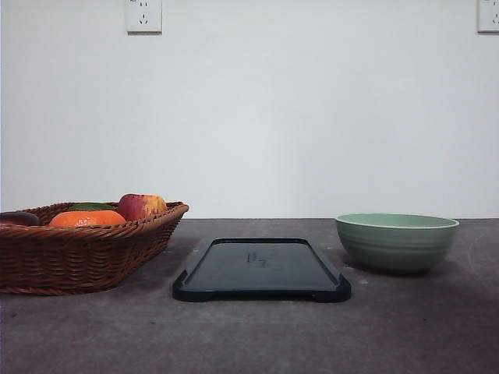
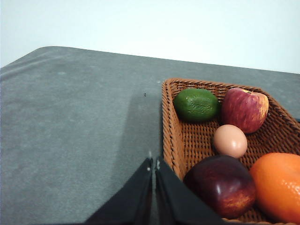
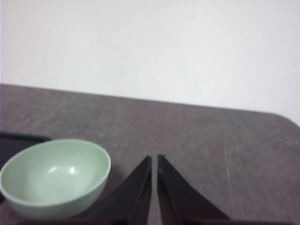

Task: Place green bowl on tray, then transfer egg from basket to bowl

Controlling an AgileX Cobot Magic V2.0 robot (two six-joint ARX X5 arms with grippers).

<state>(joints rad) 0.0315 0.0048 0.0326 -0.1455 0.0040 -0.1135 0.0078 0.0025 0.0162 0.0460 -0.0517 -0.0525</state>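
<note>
The green bowl [image 1: 396, 241] stands empty on the table to the right of the dark tray [image 1: 262, 269], not on it. In the right wrist view the green bowl [image 3: 55, 177] lies just beside my right gripper [image 3: 154, 159], which is shut and holds nothing; a corner of the tray [image 3: 18, 139] shows behind the bowl. The wicker basket [image 1: 78, 245] sits at the left. Inside the basket [image 2: 192, 140] the pale egg [image 2: 230, 140] rests among fruit. My left gripper [image 2: 153, 163] is shut and empty, just outside the basket's near rim.
The basket also holds a lime [image 2: 196, 104], a red apple [image 2: 244, 109], a dark red fruit [image 2: 221, 185] and an orange [image 2: 277, 185]. Open grey table stretches beside the basket, in front of the tray and past the bowl. A white wall stands behind the table.
</note>
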